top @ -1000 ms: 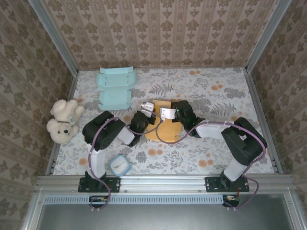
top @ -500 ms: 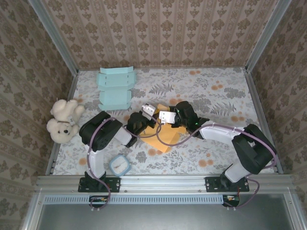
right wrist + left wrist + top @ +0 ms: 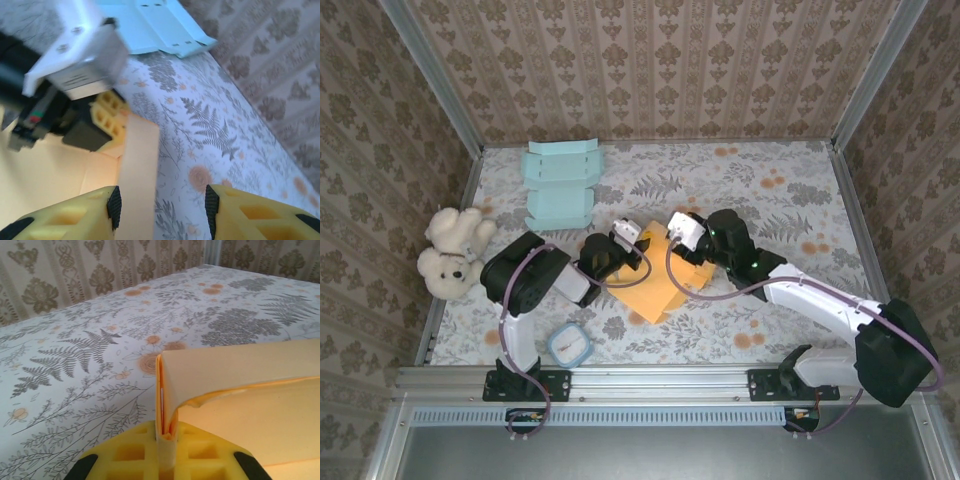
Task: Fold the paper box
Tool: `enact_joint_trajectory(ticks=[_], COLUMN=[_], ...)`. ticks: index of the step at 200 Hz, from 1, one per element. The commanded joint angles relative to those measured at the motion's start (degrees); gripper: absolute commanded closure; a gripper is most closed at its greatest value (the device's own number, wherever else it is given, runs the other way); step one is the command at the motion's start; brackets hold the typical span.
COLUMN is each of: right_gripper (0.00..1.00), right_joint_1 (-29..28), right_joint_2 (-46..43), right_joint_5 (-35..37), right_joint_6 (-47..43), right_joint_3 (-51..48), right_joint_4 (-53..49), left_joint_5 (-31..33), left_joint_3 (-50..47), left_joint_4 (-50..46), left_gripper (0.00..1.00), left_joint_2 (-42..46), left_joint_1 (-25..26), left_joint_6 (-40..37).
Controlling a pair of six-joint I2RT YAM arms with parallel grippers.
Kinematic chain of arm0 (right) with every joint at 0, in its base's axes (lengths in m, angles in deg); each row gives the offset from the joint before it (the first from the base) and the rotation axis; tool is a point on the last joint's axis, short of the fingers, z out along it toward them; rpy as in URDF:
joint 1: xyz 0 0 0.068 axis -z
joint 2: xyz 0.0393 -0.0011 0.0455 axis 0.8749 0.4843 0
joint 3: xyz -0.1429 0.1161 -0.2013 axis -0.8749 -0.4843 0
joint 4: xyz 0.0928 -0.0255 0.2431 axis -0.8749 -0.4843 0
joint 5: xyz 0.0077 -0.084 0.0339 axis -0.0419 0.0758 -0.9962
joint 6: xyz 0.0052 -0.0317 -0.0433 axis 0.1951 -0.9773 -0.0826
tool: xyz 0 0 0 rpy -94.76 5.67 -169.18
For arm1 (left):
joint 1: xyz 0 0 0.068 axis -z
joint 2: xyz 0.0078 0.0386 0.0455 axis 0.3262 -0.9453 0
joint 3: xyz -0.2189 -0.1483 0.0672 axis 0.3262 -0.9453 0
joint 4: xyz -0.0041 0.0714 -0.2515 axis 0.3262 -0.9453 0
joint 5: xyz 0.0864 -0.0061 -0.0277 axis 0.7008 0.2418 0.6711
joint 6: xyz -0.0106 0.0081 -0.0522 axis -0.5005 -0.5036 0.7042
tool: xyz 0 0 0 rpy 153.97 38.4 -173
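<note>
Flap of paper box (image 3: 240,375) sits pinched in left gripper (image 3: 165,442); right gripper (image 3: 162,200) gapes empty above it.

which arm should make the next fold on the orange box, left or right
Probably right: the right gripper is open and empty above an upright flap of the orange box, free to push it over, while the left gripper is shut on the box, anchoring it.

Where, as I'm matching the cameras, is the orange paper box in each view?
Top external: orange paper box at the centre of the floral tabletop.
Left wrist: lower right, its edge pinched by the left hand.
Right wrist: lower left, one flap standing up the middle.
Shared landmark: the floral tabletop.
</note>
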Motion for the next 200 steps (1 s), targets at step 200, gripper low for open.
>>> enact_joint_trajectory(ticks=[200], right_gripper=[0.61], right_joint_1=[-1.5], right_joint_2=[18.6], right_joint_5=[3.7], right_joint_6=[39.1], right_joint_3=[1.6], right_joint_4=[4.3], left_joint_5=[7.7], left_joint_3=[1.1], left_joint_4=[1.9], left_gripper=[0.97], left_joint_2=[-2.3], left_joint_1=[3.8], left_joint_6=[-3.1])
